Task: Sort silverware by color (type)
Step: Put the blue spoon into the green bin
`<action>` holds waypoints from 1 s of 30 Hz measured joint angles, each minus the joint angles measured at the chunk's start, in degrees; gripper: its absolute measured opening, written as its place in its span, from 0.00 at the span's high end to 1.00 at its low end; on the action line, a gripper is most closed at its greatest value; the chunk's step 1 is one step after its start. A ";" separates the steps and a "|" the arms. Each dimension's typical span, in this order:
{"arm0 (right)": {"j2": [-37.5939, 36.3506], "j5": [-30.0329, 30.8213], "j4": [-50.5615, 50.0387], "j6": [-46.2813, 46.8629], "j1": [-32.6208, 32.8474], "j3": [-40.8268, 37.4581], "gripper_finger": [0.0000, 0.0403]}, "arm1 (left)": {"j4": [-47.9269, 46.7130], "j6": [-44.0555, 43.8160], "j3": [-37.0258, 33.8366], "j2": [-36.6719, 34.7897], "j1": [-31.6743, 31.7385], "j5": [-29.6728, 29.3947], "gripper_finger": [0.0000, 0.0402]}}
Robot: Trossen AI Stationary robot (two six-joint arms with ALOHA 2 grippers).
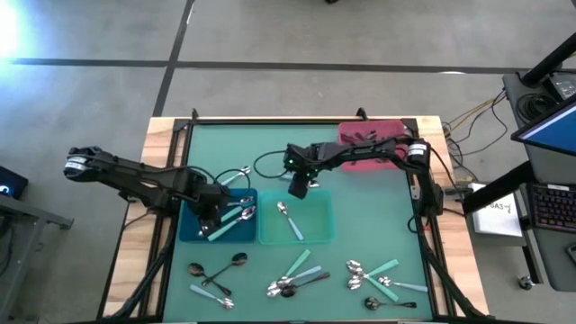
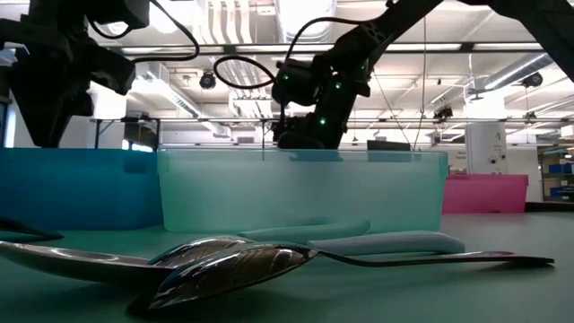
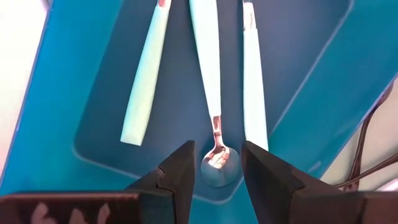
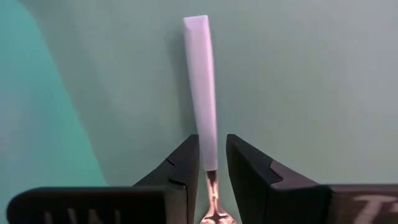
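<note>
Teal-handled spoon [image 4: 203, 93] sits between the right claw's [image 4: 211, 163] fingers, resting on the table behind the light teal bin [image 1: 317, 236] near its back rim. Left claw [image 3: 217, 169] hovers with fingers parted over the blue bin [image 1: 191, 229], where three teal-handled spoons [image 3: 211, 74] lie; it holds nothing. Loose spoons [image 1: 297, 274] wait on the table [image 1: 261, 144] in front. The risk: the narrow grip near the spoon's neck may let it swing or slip, dropping outside a bin. Right arm reaches across from the pink bin [image 1: 382, 135], claw pointing down.

Grey concrete floor [image 1: 360, 36] around table; bright ceiling lights [image 2: 242, 13]; keyboard [image 1: 551, 207] on side desk.
</note>
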 joint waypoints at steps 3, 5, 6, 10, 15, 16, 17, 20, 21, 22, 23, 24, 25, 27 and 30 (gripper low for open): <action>0.37 0.06 0.09 -0.16 -0.08 0.00 0.80 | -0.03 0.04 -0.02 0.00 0.00 0.00 0.72; 0.75 0.04 0.29 -0.37 -0.06 0.00 0.79 | -0.05 0.17 -0.02 0.00 0.00 -0.02 0.72; 0.91 0.02 0.45 -0.37 -0.06 0.02 0.79 | -0.05 0.17 -0.02 -0.02 0.00 -0.02 0.72; 1.68 -0.65 0.35 -0.90 0.16 0.02 0.75 | -0.05 0.20 -0.04 -0.02 0.00 -0.02 0.72; 2.04 -1.78 0.64 -0.87 0.33 0.02 0.70 | -0.03 0.53 -0.36 -0.02 0.00 -0.04 0.72; 2.08 -1.85 0.69 -0.80 0.31 0.02 0.69 | 0.00 0.70 -0.41 -0.02 0.00 -0.05 0.72; 2.10 -1.84 0.74 -0.63 0.31 0.02 0.69 | -0.02 0.81 -0.43 -0.02 0.00 -0.06 0.72; 2.12 -0.08 0.89 -0.88 0.31 0.02 0.68 | 0.16 1.00 -0.44 -0.02 0.00 -0.12 0.72; 2.12 0.18 0.96 -1.26 0.30 0.02 0.69 | 0.19 1.05 -0.44 -0.02 0.00 -0.15 0.72; 2.12 0.11 1.00 -1.49 0.11 0.02 0.71 | 0.19 1.05 -0.44 -0.02 0.00 -0.17 0.72; 2.12 -0.01 1.01 -1.49 -0.10 0.02 0.73 | 0.19 1.05 -0.44 -0.02 0.00 -0.17 0.72; 2.12 -0.01 1.13 -1.51 -0.36 0.02 0.76 | 0.21 1.07 -0.43 -0.02 0.00 -0.25 0.72; 2.14 0.04 1.24 -1.53 -0.57 0.02 0.79 | 0.21 1.09 -0.44 -0.02 0.00 -0.58 0.72; 2.16 0.02 1.24 -1.53 -1.03 0.02 0.87 | 0.23 1.09 -0.44 -0.02 0.00 -1.27 0.72; 2.16 0.02 1.41 -2.27 -1.57 0.02 0.94 | 0.26 1.11 -0.43 -0.02 0.00 -1.54 0.72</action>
